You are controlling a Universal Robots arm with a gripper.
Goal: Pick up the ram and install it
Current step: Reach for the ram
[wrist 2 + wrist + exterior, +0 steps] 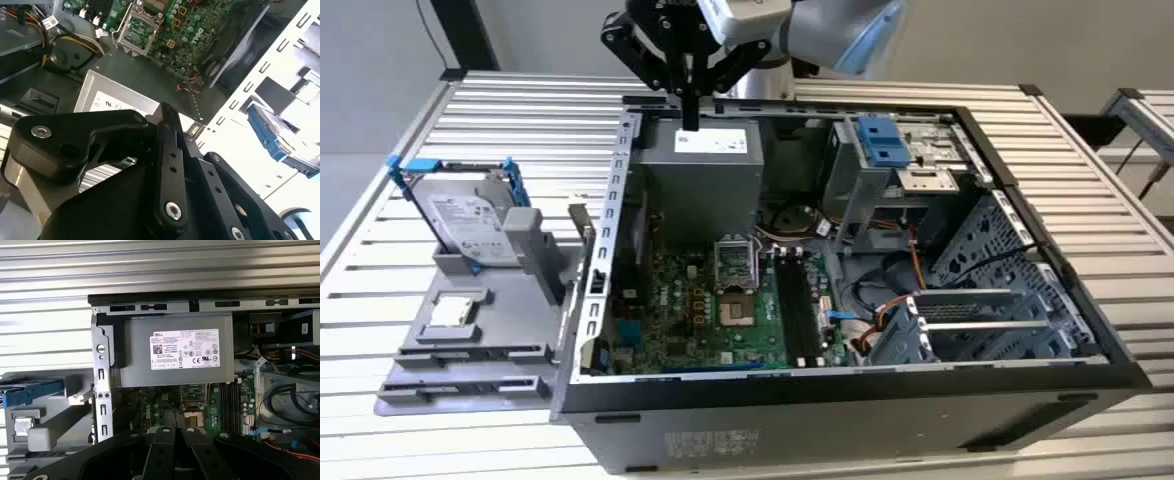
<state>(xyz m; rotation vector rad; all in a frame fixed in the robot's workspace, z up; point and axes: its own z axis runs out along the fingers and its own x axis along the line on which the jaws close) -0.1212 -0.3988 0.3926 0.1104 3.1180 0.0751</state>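
So, the gripper is found empty, with the black fingers squeezed together. It is held in the air at the 12 o'clock end of the open computer case (854, 405), just over the boxy grey sheet-metal power supply (700, 170), and nothing is touched by it.

From the exterior view the closed fingertips are seen as a thin dark sliver pointed down.

In the first wrist view the fingertips are seen closed on each other. In the second wrist view the closed fingertips are shown as a dark slab-like end (168, 114).

The black slots are set well apart from the gripper, on the green, parts-studded motherboard (680, 300).

At 9 o'clock of the case a matte grey tray (480, 355) is parked. A shiny hard drive (460, 210) is propped upright on it in a blue frame (403, 170), and a small square silver chip (454, 312) is laid flat.

Everything is carried by a ribbed, pale slatted table (1121, 260).
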